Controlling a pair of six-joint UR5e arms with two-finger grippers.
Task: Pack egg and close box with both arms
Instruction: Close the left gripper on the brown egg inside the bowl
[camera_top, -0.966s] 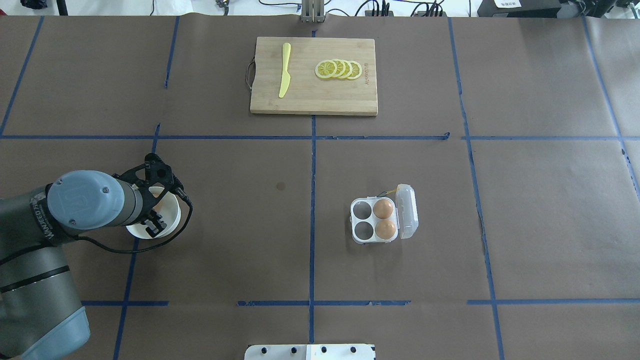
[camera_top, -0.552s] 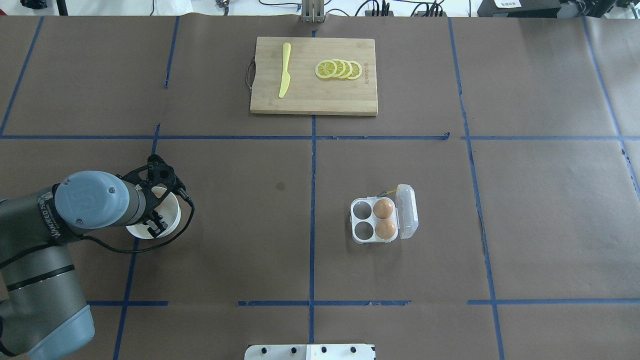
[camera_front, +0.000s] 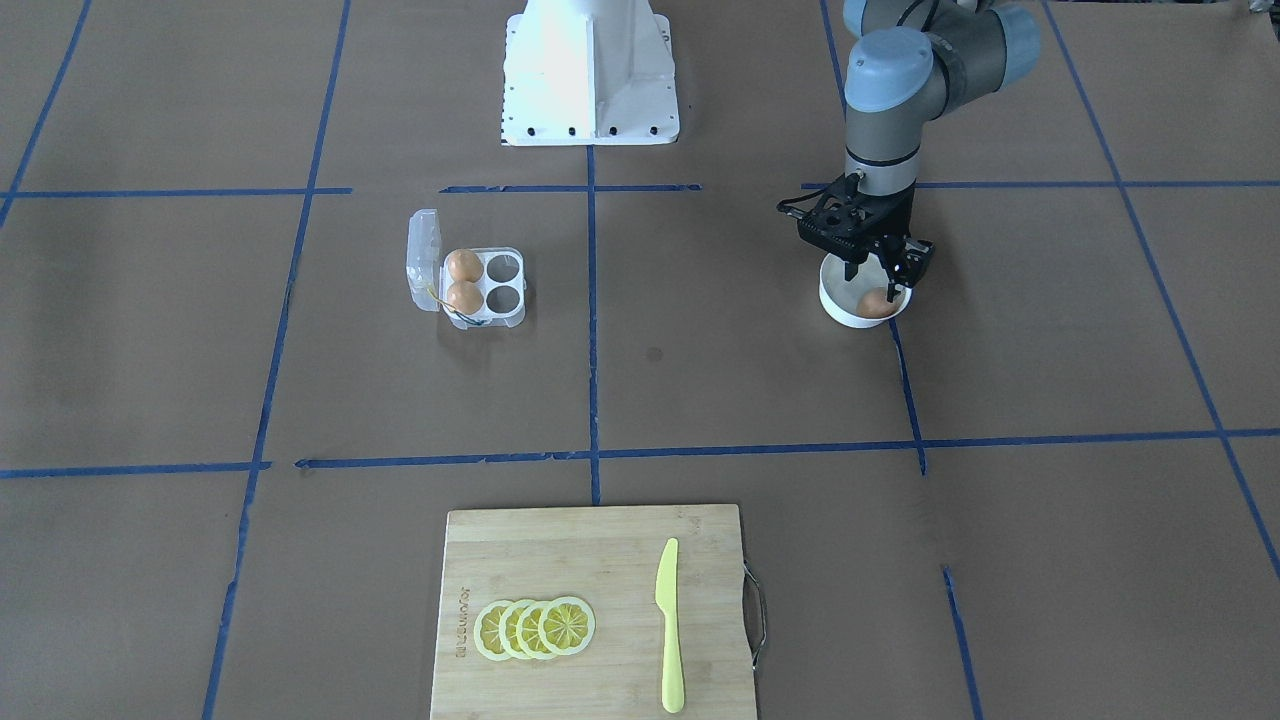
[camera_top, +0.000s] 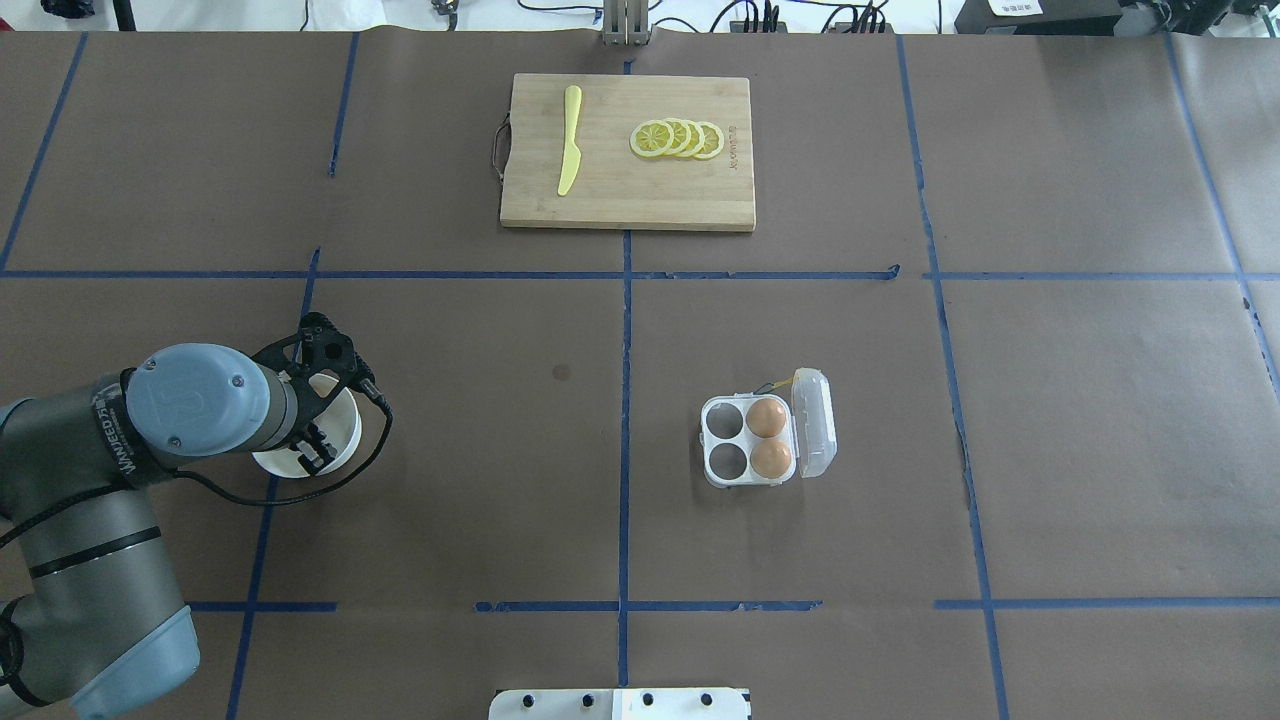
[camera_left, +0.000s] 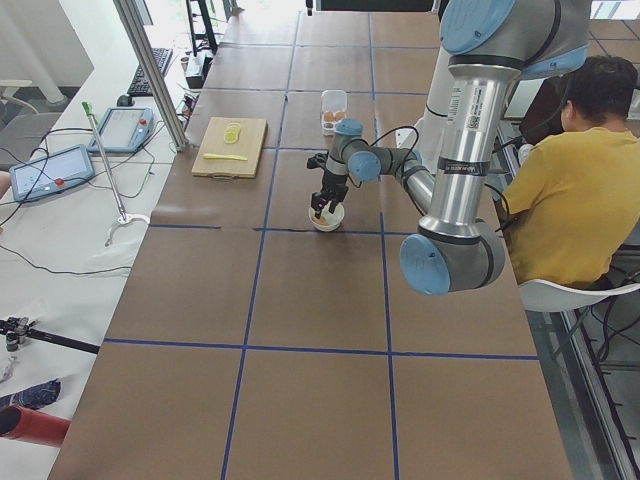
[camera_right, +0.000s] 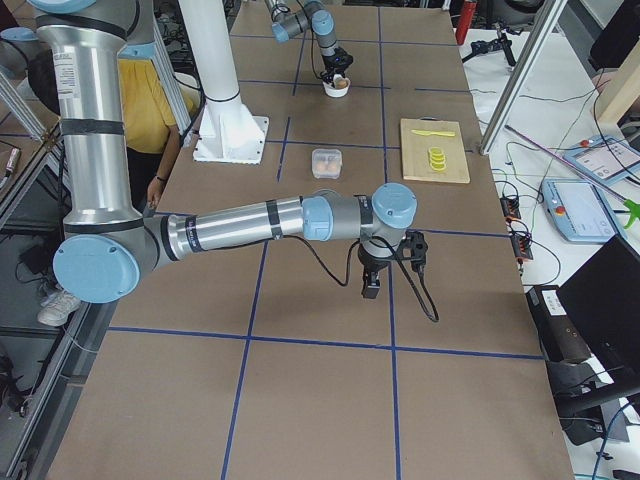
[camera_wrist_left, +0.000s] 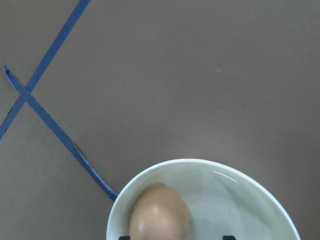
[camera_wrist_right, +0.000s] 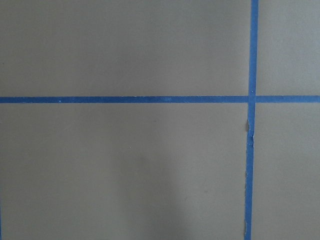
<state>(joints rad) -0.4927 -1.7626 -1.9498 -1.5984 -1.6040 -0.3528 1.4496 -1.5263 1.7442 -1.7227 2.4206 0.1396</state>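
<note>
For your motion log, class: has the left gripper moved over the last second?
Yes: the left gripper has moved slightly down, over the unmoved bowl.

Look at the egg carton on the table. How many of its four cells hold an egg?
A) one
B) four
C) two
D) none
C: in the carton, one egg and a second egg fill the two cells beside the open lid; the other two cells are empty.
</note>
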